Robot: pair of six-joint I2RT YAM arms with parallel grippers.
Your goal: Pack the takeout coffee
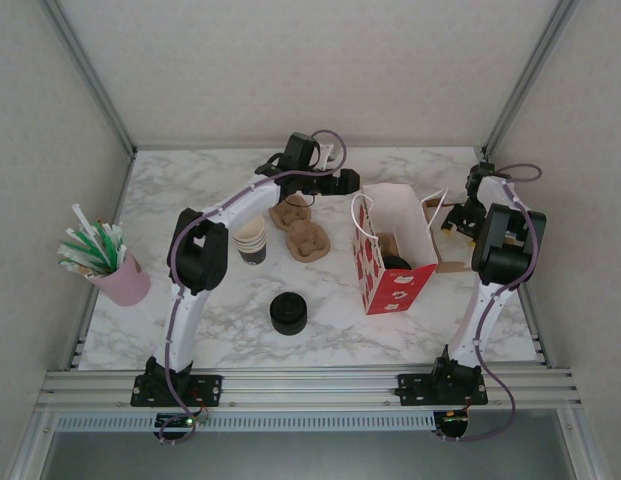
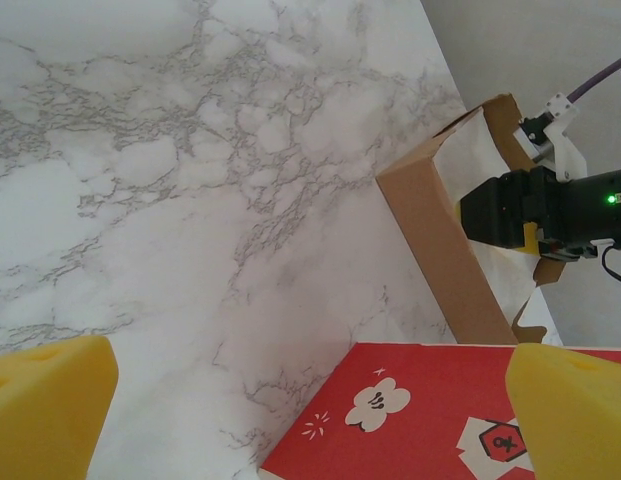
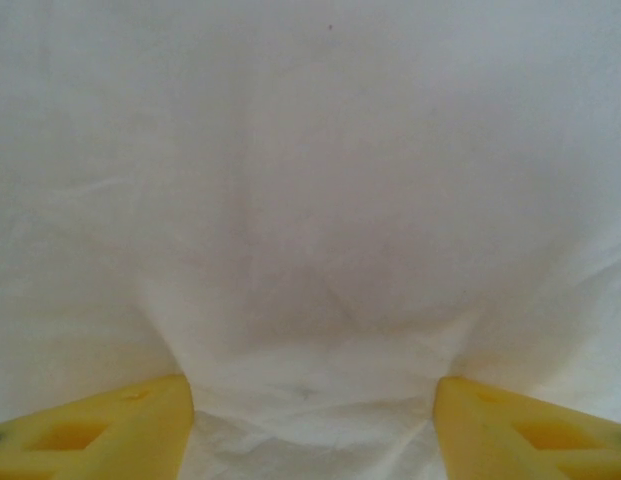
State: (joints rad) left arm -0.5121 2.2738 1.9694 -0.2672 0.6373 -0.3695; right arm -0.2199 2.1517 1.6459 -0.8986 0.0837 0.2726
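The takeout coffee (image 1: 397, 263) stands inside the open red paper bag (image 1: 395, 287); I see its round black lid, and the bag walls hide its sides. My left gripper (image 1: 342, 183) hovers at the bag's back left corner, wide open and holding nothing. In the left wrist view its yellow fingers (image 2: 52, 400) frame the red bag (image 2: 440, 420) and marble, with the right gripper above them. My right gripper (image 1: 452, 216) sits in the cardboard box to the bag's right. Up close, the right gripper (image 3: 312, 425) is open, fingers (image 3: 100, 435) apart, over the white paper in the box.
A stack of lidless cups (image 1: 252, 240), brown pulp carriers (image 1: 302, 235) and a black lid stack (image 1: 288, 312) sit on the marble table (image 1: 190, 190). A pink cup of straws (image 1: 118, 272) stands at the left edge. Frame posts rise at the back corners.
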